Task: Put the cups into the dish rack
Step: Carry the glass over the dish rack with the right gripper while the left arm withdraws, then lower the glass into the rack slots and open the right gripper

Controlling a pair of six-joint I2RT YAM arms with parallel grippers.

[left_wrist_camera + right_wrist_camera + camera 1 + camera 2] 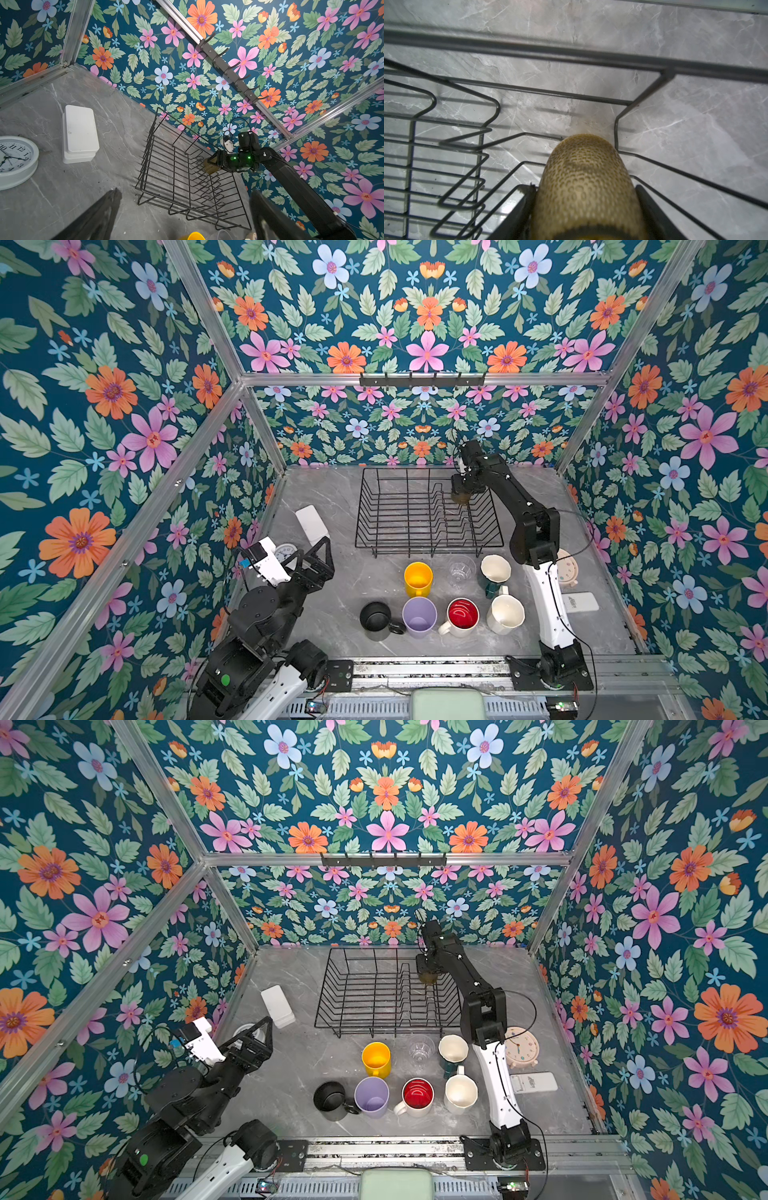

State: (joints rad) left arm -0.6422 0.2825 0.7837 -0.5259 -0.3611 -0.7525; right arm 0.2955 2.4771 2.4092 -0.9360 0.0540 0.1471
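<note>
My right gripper point(462, 492) is shut on the amber tumbler point(462, 498), which is dotted in the right wrist view point(586, 176). It holds the tumbler low inside the far right corner of the black wire dish rack point(415, 510). In front of the rack stand the yellow mug point(418, 578), clear glass point(461, 571) and dark green mug point(495, 572). Nearer stand the black mug point(377, 620), lilac tumbler point(419, 616), white red-inside mug point(462, 616) and cream mug point(505, 614). My left gripper point(182, 207) hangs open and empty at the near left, facing the rack point(187, 176).
A flat white box point(311, 524) and a white clock point(286, 551) lie left of the rack, by my left arm. A pinkish clock point(521, 1048) and a white flat device point(534, 1082) sit right of my right arm. A hook rail point(422, 379) runs along the back wall.
</note>
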